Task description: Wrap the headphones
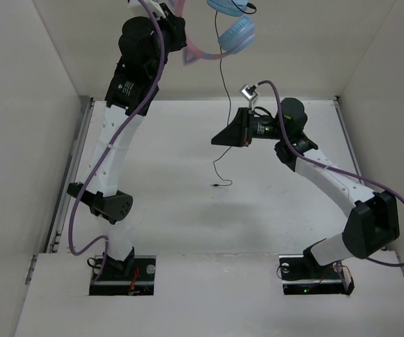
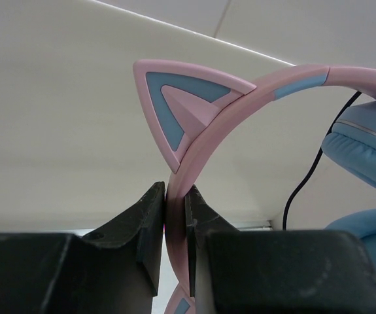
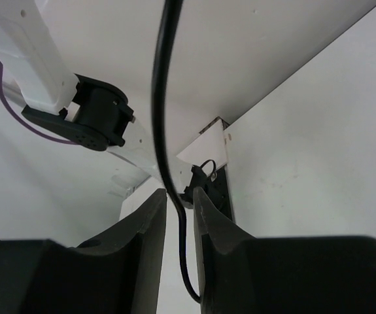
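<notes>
The headphones (image 1: 235, 31) hang high at the back, light blue ear cups (image 2: 364, 150) to the right of a pink headband (image 2: 292, 82) with a cat ear (image 2: 181, 104). My left gripper (image 2: 176, 193) is shut on the headband just below the cat ear and holds it up in the air (image 1: 179, 28). The thin black cable (image 1: 224, 84) drops from the cups to the table, where its plug (image 1: 219, 184) lies. My right gripper (image 1: 223, 137) is at mid height around the cable (image 3: 158, 98), which runs between the slightly parted fingers (image 3: 180, 196) with a gap on the left side.
White walls close the table (image 1: 152, 210) at the back and both sides. The left arm (image 3: 24, 52) with its purple cable (image 1: 82, 210) stands left of the right gripper. Both arm bases sit in slots at the near edge.
</notes>
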